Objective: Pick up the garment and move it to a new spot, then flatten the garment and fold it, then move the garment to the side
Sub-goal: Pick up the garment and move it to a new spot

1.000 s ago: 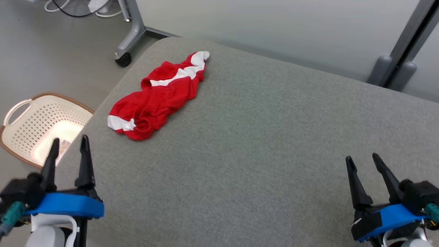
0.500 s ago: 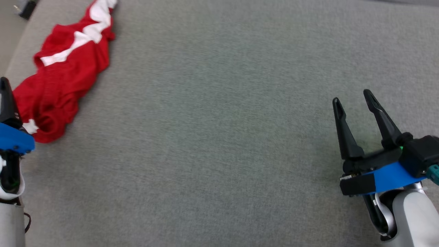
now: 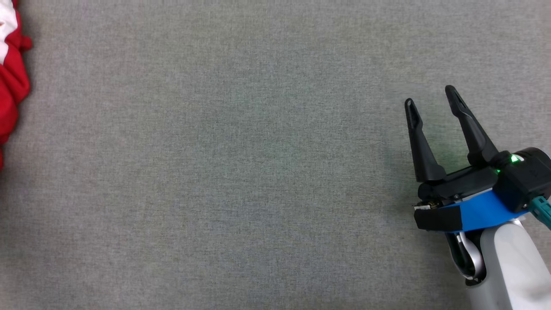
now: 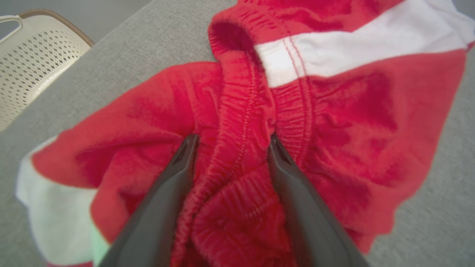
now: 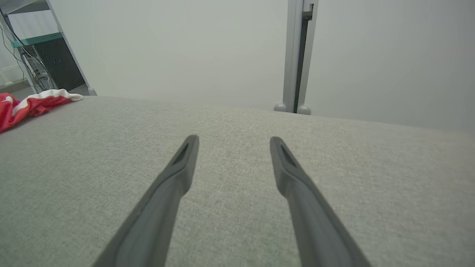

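The garment [image 4: 334, 111] is red with white stripes and lies crumpled on the grey cushioned surface [image 3: 241, 163]. In the left wrist view my left gripper [image 4: 232, 141] is open, its two fingers straddling the gathered elastic waistband of the garment, tips pressed into the cloth. In the head view just the garment's edge [image 3: 10, 64] peeks in at the far left. My right gripper [image 3: 430, 101] stands open over bare surface at the right, far from the garment, with nothing between its fingers. In the right wrist view the garment [image 5: 29, 105] lies far off to the left.
A pale perforated laundry basket [image 4: 33, 63] sits beyond the surface's edge, upper left in the left wrist view. Behind the surface are a plain wall and a grey post [image 5: 297, 55]; a dark stand with cables [image 5: 48, 63] is at far left.
The head camera has dipped and swung, so the garment slid to the picture's left edge and my left gripper left it. My right gripper stays open, now higher in the picture.
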`<state>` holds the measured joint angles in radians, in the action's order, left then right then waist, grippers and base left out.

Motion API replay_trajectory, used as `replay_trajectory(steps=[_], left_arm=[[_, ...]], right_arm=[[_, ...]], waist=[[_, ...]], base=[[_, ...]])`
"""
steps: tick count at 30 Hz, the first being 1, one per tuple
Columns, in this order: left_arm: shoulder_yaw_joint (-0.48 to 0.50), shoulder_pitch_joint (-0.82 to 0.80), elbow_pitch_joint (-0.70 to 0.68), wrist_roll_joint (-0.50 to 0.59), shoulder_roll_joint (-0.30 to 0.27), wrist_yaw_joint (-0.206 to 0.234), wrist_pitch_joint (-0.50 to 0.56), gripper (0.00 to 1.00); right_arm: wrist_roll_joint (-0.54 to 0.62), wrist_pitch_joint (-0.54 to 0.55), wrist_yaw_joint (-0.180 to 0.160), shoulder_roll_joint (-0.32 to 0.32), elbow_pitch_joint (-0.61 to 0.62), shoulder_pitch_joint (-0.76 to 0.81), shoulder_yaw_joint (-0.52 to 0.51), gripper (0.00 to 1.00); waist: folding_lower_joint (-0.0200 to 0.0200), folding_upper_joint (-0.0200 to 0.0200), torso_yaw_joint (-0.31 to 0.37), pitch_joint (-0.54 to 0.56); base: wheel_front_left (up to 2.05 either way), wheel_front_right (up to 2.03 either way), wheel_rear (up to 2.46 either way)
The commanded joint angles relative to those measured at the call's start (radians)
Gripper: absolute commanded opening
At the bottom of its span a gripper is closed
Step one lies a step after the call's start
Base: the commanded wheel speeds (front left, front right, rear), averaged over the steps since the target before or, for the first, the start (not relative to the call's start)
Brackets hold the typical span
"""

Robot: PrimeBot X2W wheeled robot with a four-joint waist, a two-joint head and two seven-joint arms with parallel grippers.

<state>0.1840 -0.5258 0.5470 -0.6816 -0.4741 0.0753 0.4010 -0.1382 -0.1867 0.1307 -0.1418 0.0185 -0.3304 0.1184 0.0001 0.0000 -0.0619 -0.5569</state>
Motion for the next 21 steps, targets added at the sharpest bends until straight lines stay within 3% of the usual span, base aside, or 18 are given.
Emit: replay_trajectory(steps=[1, 2, 8, 15, 21], left_arm=[[-0.018, 0.038, 0.028, -0.005, 0.028, 0.013, 0.044, 0.18], [-0.019, 0.047, 0.017, -0.003, 0.025, 0.018, 0.055, 0.00], [-0.020, 0.062, -0.081, 0.028, -0.017, 0.025, 0.020, 0.00], [-0.074, 0.043, -0.195, 0.065, -0.044, -0.024, 0.009, 0.00], [-0.129, 0.006, -0.374, 0.079, -0.063, -0.069, 0.042, 0.00]], right_arm=[[0.010, -0.010, 0.000, 0.001, -0.005, 0.003, -0.008, 1.00], [0.015, -0.014, 0.000, 0.004, -0.009, 0.008, -0.014, 1.00], [0.045, -0.023, 0.000, 0.022, -0.052, 0.046, -0.052, 1.00], [0.045, -0.013, 0.000, 0.038, -0.124, 0.116, -0.099, 1.00], [0.029, 0.007, 0.000, 0.060, -0.154, 0.173, -0.128, 1.00]], waist=[[-0.0001, 0.0000, 0.008, 0.013], [-0.0001, 0.0000, 0.012, 0.024], [-0.0001, 0.0000, 0.006, 0.106], [-0.0001, 0.0000, -0.021, 0.276], [-0.0001, 0.0000, -0.016, 0.409]], base=[[0.00, 0.00, 0.00], [0.00, 0.00, 0.00], [0.00, 0.00, 0.00], [0.00, 0.00, 0.00], [0.00, 0.00, 0.00]])
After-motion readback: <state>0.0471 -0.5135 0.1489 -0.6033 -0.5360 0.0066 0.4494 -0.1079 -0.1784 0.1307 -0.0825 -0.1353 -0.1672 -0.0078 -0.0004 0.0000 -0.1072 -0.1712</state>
